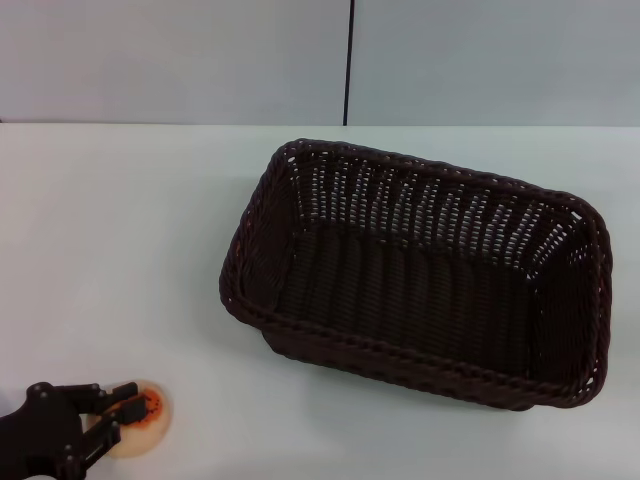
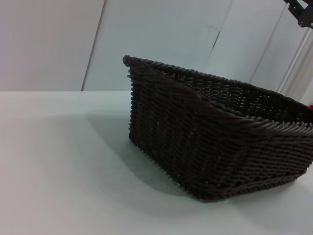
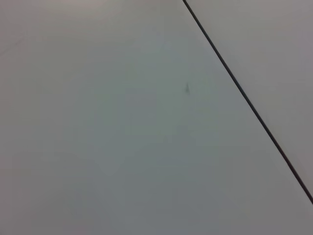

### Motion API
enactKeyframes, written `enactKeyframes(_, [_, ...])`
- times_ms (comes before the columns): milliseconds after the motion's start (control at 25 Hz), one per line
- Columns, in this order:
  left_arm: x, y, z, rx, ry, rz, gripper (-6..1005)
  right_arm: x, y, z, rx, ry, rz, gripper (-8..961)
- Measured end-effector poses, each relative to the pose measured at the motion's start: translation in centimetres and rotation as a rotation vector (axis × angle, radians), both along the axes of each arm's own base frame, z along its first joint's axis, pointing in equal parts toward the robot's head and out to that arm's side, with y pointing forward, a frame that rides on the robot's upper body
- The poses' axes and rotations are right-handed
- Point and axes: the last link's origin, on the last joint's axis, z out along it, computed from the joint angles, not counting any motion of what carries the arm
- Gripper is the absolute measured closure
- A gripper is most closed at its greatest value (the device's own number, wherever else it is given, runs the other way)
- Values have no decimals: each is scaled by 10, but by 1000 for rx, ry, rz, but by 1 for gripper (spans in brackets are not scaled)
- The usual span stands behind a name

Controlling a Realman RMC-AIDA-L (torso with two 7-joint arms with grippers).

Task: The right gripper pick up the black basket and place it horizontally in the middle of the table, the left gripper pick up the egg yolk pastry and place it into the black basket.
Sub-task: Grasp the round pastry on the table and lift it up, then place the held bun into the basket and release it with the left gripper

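The black basket [image 1: 420,275] lies lengthwise across the middle of the white table [image 1: 120,230], open side up and empty. It also takes up the right part of the left wrist view [image 2: 215,142], seen from low over the table. The egg yolk pastry [image 1: 148,420], pale with an orange patch, rests on the table at the near left. My left gripper [image 1: 115,412] is down at the pastry's left side, partly covering it. A black jointed part of my right gripper [image 2: 301,12] shows high beyond the basket in the left wrist view.
A pale wall with a dark vertical seam [image 1: 348,60] stands behind the table. The right wrist view shows only that wall and seam [image 3: 244,98]. Bare tabletop lies between the pastry and the basket.
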Motion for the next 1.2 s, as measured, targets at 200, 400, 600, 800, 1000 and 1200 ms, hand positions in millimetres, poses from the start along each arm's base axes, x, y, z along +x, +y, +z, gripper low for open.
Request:
enactKeyframes(200, [1,0,-1,-1,-1,-2,872,0,0,0,-1,0,0,558])
enactKeyframes(400, [6,1,5,29,-45,-17,927,0,0,0,-1,0,0,558])
enactKeyframes(600, [21,7,27,153,-170,-73,944,0,-1,-1,-1,2,-1,558])
enactKeyframes(800, [38,21,40,292,-296,-119,943,3,-6,0,8,7,-6,558])
enactKeyframes(1000, [68,50,28,289,-408,-201,945,7,-11,0,12,8,-18,558])
enactKeyframes(1200, [95,70,8,207,-451,-275,949,10,-16,0,13,11,-31,558])
